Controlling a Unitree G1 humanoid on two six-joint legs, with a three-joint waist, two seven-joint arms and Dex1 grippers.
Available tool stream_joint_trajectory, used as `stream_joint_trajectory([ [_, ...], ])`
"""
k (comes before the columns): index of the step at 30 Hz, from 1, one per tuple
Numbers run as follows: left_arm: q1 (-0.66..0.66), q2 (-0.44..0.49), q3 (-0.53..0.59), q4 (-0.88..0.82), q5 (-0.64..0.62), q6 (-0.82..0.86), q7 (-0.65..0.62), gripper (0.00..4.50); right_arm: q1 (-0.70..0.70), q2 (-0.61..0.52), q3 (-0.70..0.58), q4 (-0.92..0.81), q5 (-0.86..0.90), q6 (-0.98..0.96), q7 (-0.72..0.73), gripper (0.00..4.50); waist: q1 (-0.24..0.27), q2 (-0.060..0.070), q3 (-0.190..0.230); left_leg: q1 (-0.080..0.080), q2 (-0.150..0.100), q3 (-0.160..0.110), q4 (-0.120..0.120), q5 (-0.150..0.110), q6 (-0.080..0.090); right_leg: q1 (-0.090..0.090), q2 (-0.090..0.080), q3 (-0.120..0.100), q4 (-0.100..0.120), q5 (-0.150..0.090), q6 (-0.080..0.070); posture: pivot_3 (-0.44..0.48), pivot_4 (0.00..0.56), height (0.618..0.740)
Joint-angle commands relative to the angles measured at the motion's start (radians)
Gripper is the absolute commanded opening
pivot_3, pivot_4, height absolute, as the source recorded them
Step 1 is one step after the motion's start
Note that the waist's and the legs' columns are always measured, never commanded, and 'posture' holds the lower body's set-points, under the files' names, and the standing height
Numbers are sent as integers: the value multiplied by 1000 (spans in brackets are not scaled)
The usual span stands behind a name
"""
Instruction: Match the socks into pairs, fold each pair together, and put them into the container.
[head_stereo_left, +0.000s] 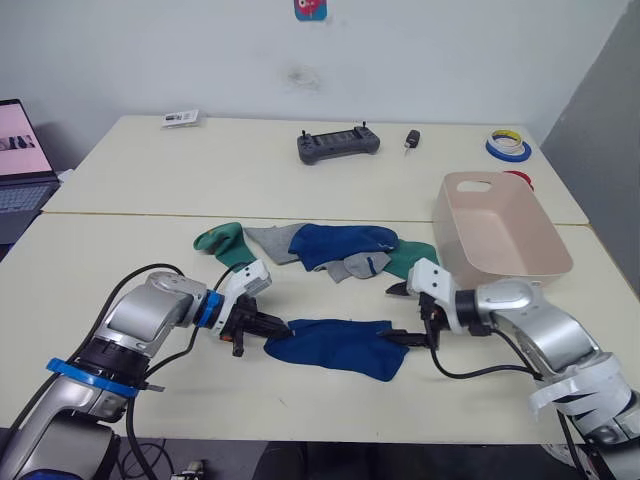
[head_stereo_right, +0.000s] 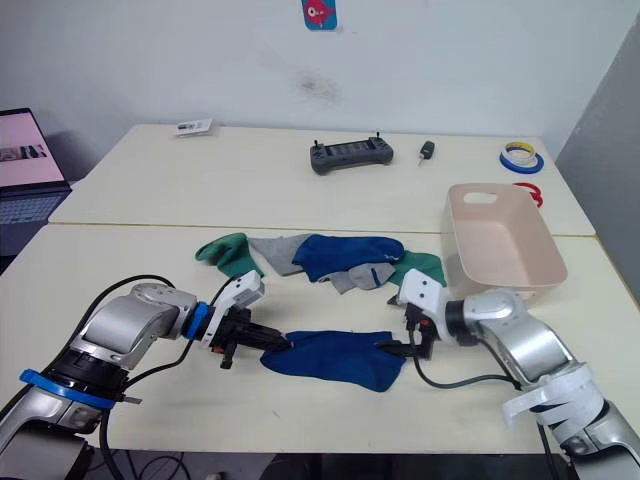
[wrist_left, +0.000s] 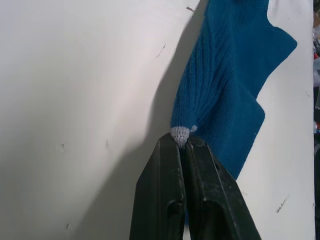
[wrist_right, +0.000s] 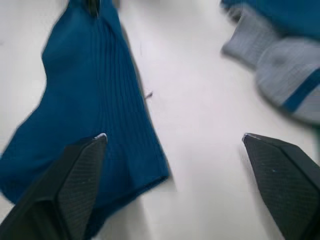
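Nearest the robot, one blue sock (head_stereo_left: 335, 346) lies flat on the front table (head_stereo_left: 90, 300). The left gripper (head_stereo_left: 272, 331) is pinched tight on its toe end, w/ a little grey mark there squeezed between the two black fingers (wrist_left: 172, 195). The right gripper (head_stereo_left: 398, 313) is at the sock's other end, jaws spread wide and holding nothing; one finger sits over the blue cloth, the other over bare table. A bit farther back is the pile (head_stereo_left: 310, 250) of the other socks, all still mixed up: a 2nd blue sock (head_stereo_left: 345, 243) on top, grey socks (head_stereo_left: 358, 265) under and beside it, green socks (head_stereo_left: 225, 245) poking out at both sides. I can't count every sock in there. Beside the pile, on the robot's right, is the pink tub (head_stereo_left: 500, 235), and it looks empty. So, my guess: no pair is made yet, nothing folded, nothing put away. Just the 1st blue sock is pulled out. Still to do: find its blue buddy, fold them, drop them in, then green & grey. Far back: a black controller (head_stereo_left: 338, 143) and tape rolls (head_stereo_left: 508, 146).
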Motion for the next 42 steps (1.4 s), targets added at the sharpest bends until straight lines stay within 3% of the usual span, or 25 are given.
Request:
stream_joint_trajectory([
  [1,34,32,43,-69,-14,52,37,0,5,-14,-84,-79,69,-55,53,4471,0,0,0,0,0,0,0,0,0,0,0,0,0,0,0,0,150,740],
  [9,63,20,87,-100,-34,102,120,0,31,-19,-95,-132,72,-63,54,4471,0,0,0,0,0,-1,0,0,0,0,-1,0,0,0,0,0,150,740],
  [17,52,16,113,-78,-34,25,134,2146,78,-46,-80,-134,20,-119,57,4500,1,0,0,0,0,-1,0,0,0,1,-1,0,0,0,0,0,150,740],
  [24,106,44,249,-92,-40,-59,192,4361,155,-55,-92,-176,12,-134,48,4500,-1,0,0,0,0,0,0,0,0,0,-1,1,0,0,0,0,150,740],
  [27,162,38,319,-113,-47,-127,219,4465,173,-56,-101,-190,9,-136,37,4500,-1,0,0,0,1,-1,0,0,0,0,-2,1,0,0,0,0,150,740],
  [34,407,60,422,-349,-121,-126,221,4465,238,-40,-130,-218,11,-106,-39,4500,1,0,0,0,0,0,-1,0,0,1,-3,1,-1,0,0,0,150,740],
  [42,454,-57,383,-387,-53,-184,394,4465,303,15,-131,-204,-16,-79,-165,4500,3,0,0,1,0,-1,-1,0,0,2,-3,1,-1,0,0,0,150,740],
])
